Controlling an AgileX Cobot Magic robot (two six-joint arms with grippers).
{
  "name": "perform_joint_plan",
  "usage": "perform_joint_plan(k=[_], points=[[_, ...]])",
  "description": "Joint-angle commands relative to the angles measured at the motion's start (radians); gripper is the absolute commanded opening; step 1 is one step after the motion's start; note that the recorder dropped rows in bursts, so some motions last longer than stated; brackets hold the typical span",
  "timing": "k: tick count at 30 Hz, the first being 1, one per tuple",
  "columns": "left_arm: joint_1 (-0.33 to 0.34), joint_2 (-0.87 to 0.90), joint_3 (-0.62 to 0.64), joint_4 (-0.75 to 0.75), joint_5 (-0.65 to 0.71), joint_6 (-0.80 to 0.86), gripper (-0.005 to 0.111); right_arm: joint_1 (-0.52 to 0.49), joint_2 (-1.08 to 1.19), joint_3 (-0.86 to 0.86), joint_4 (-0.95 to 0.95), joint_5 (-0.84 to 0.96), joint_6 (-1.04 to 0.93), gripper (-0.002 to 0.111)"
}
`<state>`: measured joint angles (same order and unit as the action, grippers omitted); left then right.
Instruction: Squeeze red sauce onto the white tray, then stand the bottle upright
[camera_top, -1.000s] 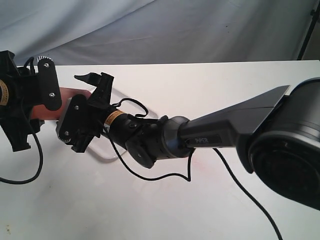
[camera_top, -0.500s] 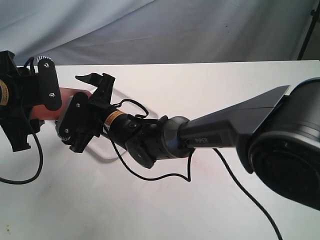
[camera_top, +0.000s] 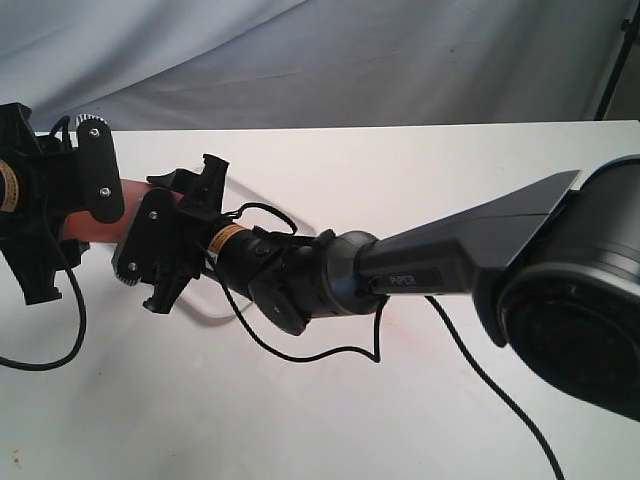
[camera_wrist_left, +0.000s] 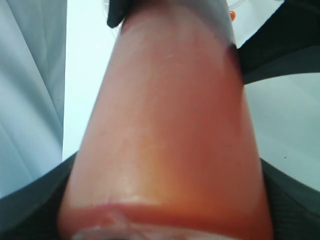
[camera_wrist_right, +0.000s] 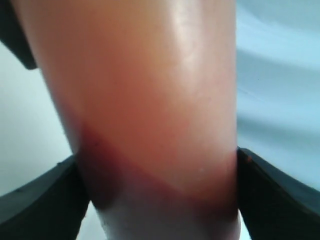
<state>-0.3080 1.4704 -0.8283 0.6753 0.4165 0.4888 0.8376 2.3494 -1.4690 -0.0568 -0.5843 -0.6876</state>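
Observation:
The bottle (camera_top: 135, 192), orange-red and translucent, lies roughly level above the table at the far left. My left gripper (camera_top: 100, 200) is shut on it, and it fills the left wrist view (camera_wrist_left: 170, 130) between the dark fingers (camera_wrist_left: 30, 205). My right gripper (camera_top: 165, 210) reaches across and is shut on the same bottle (camera_wrist_right: 150, 90), both fingers (camera_wrist_right: 280, 200) pressed to its sides. Dark red sauce (camera_wrist_right: 105, 175) shows through the plastic. Only a piece of the white tray's rim (camera_top: 215, 318) peeks out under the right gripper. The nozzle is hidden, but a spot of orange-red sauce shows on the tray in the left wrist view.
The right arm (camera_top: 450, 260) stretches across the white table from the lower right, its black cable (camera_top: 330, 352) looping over the surface. A faint pinkish smear (camera_top: 395, 322) marks the table. A grey cloth backdrop (camera_top: 350, 60) hangs behind the far edge.
The right gripper's fingers have closed in from wide open onto the bottle, and its wrist has dropped slightly. The left gripper has kept its hold and has not moved.

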Motion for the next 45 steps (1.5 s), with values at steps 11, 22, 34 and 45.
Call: perform_joint_plan(k=[11, 22, 34, 45], points=[[-0.006, -0.016, -0.009, -0.001, -0.038, -0.017, 0.0, 0.002, -0.004, 0.0, 0.024, -0.061, 0.009, 0.0], [-0.006, -0.016, -0.009, -0.001, -0.038, -0.017, 0.0, 0.002, -0.052, 0.0, 0.024, 0.047, 0.02, 0.092], [-0.006, -0.016, -0.009, -0.001, -0.038, -0.017, 0.0, 0.011, -0.162, 0.002, 0.07, 0.33, 0.02, 0.096], [-0.006, -0.016, -0.009, -0.001, -0.038, -0.017, 0.0, 0.011, -0.272, 0.002, 0.109, 0.593, 0.02, 0.096]])
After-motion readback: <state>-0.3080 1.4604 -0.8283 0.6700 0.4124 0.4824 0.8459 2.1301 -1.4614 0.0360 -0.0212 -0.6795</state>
